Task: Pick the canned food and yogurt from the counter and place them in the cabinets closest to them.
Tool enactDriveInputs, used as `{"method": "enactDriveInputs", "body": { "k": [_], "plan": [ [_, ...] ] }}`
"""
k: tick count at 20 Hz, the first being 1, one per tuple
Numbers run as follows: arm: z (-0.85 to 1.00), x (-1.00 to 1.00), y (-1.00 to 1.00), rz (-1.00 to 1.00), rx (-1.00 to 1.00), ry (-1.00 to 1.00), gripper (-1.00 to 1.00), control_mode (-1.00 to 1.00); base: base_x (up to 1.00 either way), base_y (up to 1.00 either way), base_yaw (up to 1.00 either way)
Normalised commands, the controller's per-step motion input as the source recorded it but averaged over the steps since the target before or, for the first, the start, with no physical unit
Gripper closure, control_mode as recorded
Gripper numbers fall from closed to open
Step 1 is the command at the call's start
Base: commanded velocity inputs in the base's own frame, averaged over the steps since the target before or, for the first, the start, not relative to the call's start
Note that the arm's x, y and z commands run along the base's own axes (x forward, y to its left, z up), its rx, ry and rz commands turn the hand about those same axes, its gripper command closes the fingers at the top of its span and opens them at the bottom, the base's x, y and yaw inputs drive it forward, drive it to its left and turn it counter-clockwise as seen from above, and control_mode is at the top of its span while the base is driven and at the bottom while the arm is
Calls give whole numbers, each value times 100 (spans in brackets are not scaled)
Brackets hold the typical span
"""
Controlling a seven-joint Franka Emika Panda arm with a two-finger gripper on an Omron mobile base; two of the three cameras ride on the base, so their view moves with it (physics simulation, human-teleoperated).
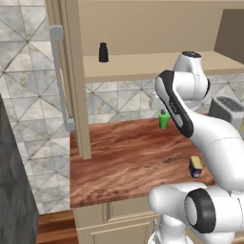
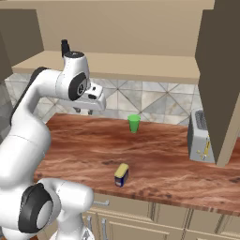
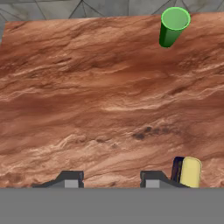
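Hovering above the wooden counter, the hand holds nothing and its fingers stand wide open; the canned food sits upright near the front edge of the counter, just beside the right finger in the hand view, well apart from the green cup; the can looks light, stiff and smooth, so probably a little slippery; a grip across its round sides, at mid height, seems safest.
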Motion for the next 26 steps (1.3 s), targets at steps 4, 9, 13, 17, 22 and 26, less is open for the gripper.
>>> {"method": "enactDriveInputs", "body": {
  "k": [4, 9, 13, 17, 22, 26],
  "plan": [
    [0, -7, -21, 0, 0, 0, -100, -100, 0, 0, 0],
    [-5, -17, -41, -3, 0, 0, -100, -100, 0, 0, 0],
    [-9, -23, -47, -4, 0, 0, -100, -100, 0, 0, 0],
    [-11, -29, -52, -5, 0, 0, -100, -100, 0, 0, 0],
    [-10, -18, -34, -6, -2, 1, -100, -100, 0, 0, 0],
    [0, 0, 0, 0, 0, 0, -100, -100, 0, 0, 0]
  ]
}}
